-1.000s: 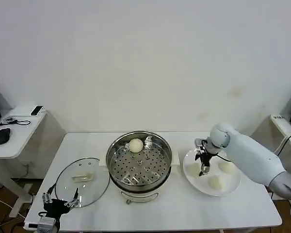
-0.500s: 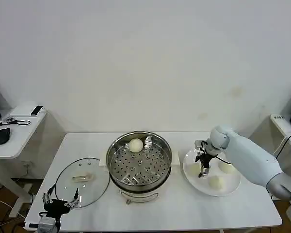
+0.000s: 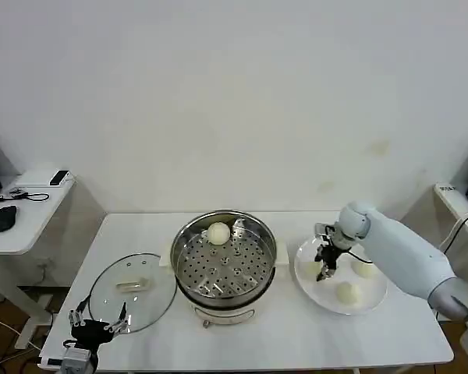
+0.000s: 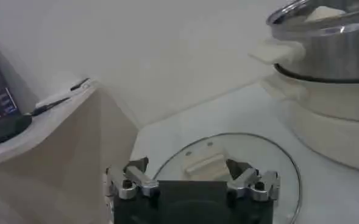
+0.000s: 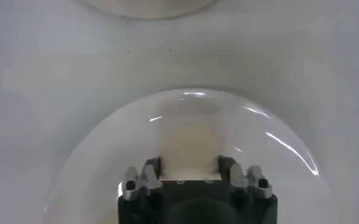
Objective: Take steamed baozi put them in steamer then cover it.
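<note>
Head view, front to back: caught the left gripper [image 3: 97,319] parked at the near left corner of the white table [image 3: 296,335], high over the front edge, jaws spread wide with nothing between them. Just behind it, found the cover [image 3: 132,285] lying flat on the tabletop, glass down and pale handle up, beside the steamer [image 3: 226,269] and clear of it. Saw the steamer uncovered at the middle of the table on its white pot base [image 3: 226,313], most of the perforated floor bare. Counted one fourth baozi [image 3: 218,232] inside, tucked against the far wall of the basket. To the right, well apart from the cover, picked out a white plate [image 3: 370,294] carrying the other three buns: front baozi [image 3: 345,292] toward the near rim, outer baozi [image 3: 365,268] on the side away from the steamer, steamer-side baozi [image 3: 310,270] nearest the basket. Found the right gripper [image 3: 324,273] reaching down onto the plate at that last bun. From the right wrist view, showed both fingers [image 5: 144,179] set against opposite flanks of the steamer-side bun, jaws closed to its width, the bun resting on the plate. Farther off at far left, made out a side desk [image 3: 23,234] against the plain wall.
</note>
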### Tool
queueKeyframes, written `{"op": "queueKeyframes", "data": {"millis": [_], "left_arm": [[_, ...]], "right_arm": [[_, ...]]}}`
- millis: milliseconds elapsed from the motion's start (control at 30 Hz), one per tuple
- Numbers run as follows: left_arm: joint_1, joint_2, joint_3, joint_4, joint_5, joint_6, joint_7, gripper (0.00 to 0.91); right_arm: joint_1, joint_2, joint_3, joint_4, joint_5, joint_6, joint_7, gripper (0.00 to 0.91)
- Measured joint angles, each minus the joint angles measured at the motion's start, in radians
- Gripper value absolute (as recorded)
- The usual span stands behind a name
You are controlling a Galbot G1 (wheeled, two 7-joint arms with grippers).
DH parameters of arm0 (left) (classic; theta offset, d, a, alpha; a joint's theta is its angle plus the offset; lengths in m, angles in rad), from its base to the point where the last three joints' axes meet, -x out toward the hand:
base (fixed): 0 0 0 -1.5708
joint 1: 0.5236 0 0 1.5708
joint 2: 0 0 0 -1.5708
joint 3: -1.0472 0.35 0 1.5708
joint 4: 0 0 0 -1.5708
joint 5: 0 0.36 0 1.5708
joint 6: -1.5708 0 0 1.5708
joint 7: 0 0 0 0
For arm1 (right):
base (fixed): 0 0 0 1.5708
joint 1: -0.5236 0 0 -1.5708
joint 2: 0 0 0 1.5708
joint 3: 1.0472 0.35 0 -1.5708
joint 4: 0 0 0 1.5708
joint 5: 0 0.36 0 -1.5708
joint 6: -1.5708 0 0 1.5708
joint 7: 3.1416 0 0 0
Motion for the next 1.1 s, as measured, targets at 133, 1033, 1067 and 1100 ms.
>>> {"op": "queueKeyframes", "data": {"millis": [133,1033,1067,1100], "left_arm": [[0.000,0.001,0.000,0.000,0.000,0.000,0.000,0.907],[0.016,0.002,-0.007,-0.044,0.013,0.000,-0.008,0.907],[0.019,-0.001,-0.007,-0.048,0.013,0.000,-0.009,0.907],[0.020,-0.003,-0.007,-0.051,0.013,0.000,-0.010,0.907]], "right_arm": [[0.020,-0.014,-0.007,0.016,0.013,-0.003,-0.005,0.574],[0.505,0.124,-0.250,0.163,0.361,-0.135,-0.039,0.584],[0.513,0.139,-0.257,0.166,0.374,-0.142,-0.039,0.574],[0.520,0.154,-0.265,0.169,0.387,-0.149,-0.038,0.574]]}}
